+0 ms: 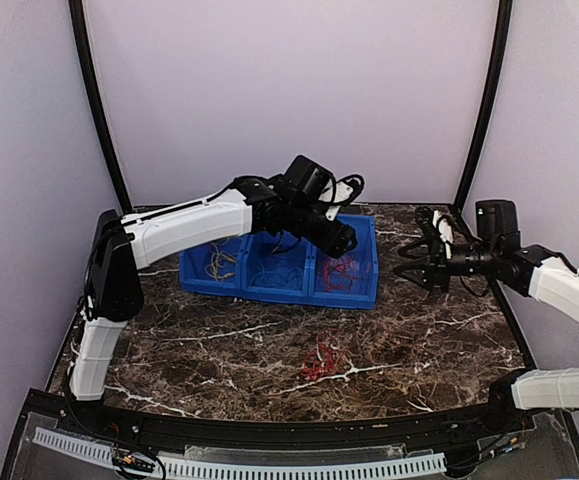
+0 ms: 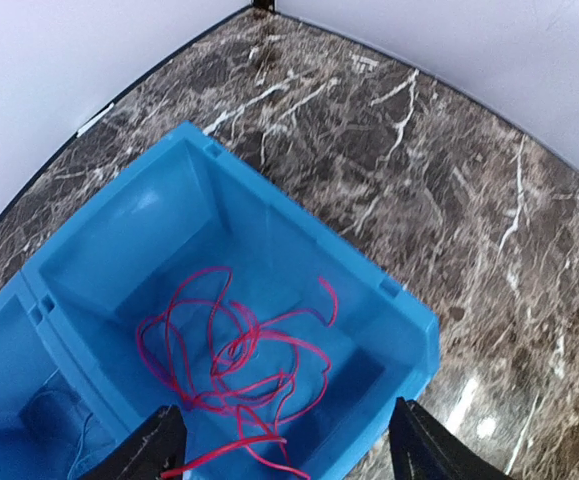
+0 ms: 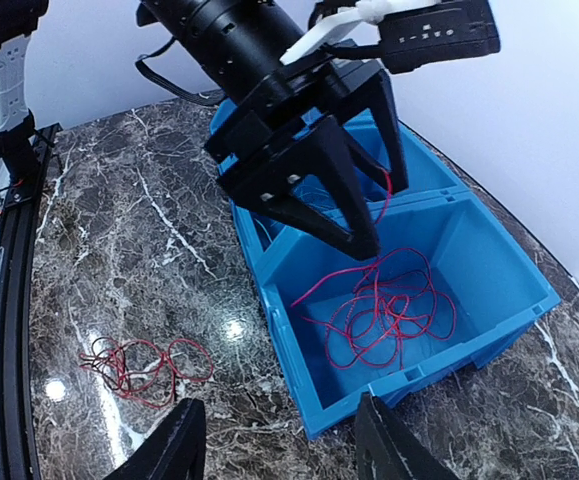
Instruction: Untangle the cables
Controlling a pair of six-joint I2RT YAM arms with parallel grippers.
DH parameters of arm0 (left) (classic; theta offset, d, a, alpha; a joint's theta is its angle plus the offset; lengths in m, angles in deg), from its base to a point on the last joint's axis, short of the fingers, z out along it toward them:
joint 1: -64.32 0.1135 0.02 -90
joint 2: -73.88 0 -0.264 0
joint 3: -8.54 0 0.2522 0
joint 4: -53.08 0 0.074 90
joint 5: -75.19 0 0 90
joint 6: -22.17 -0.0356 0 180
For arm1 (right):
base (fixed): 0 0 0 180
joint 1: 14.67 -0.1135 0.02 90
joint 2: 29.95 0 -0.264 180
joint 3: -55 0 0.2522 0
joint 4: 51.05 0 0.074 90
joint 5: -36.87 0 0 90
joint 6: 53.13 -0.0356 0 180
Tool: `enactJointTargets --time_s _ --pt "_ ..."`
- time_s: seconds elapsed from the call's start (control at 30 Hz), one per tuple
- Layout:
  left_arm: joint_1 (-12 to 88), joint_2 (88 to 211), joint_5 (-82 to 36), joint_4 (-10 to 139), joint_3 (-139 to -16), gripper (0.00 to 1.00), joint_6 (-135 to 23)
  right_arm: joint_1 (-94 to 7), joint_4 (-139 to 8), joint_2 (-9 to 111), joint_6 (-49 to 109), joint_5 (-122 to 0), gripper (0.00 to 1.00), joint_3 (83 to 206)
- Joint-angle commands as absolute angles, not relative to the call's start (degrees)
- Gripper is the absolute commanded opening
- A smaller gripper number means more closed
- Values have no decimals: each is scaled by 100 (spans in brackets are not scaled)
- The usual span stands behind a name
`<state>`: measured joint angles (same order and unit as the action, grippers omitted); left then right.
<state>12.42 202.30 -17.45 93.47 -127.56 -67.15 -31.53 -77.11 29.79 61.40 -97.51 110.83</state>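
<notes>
Your left hand (image 2: 289,452) hangs over the right-end compartment of the blue three-compartment bin (image 1: 269,290), its fingers spread wide and clamping nothing. Directly below it, a loose heap of red cables (image 2: 234,350) lies on that compartment's floor. One strand rises up between the fingers, and it is not clear whether it touches them. Yellow cables (image 1: 219,263) sit in the left-end compartment. The middle compartment holds thin blue cables (image 1: 277,272), hard to make out against the plastic. Your right hand (image 1: 421,268) hovers beside the bin's right end, apart from it, fingers parted with nothing between them. Out on the dark marble bench (image 1: 189,335), in front of the bin, a second red tangle (image 1: 321,360) lies by itself.
</notes>
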Motion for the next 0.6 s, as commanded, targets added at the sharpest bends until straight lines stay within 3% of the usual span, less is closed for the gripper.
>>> enactJointTargets --time_s 0.0,0.27,0.57 --pt "1191 19716 -940 10770 -12329 71 -7357 -3192 -7361 3180 6069 -9724 50 11140" --pt "1166 18577 -1158 9245 -10475 70 -6960 -3790 -8134 5004 6264 -9885 41 12576" --pt "1250 17358 -1579 7736 -8971 71 -6097 -4321 -8550 6047 6780 -9398 47 13356"
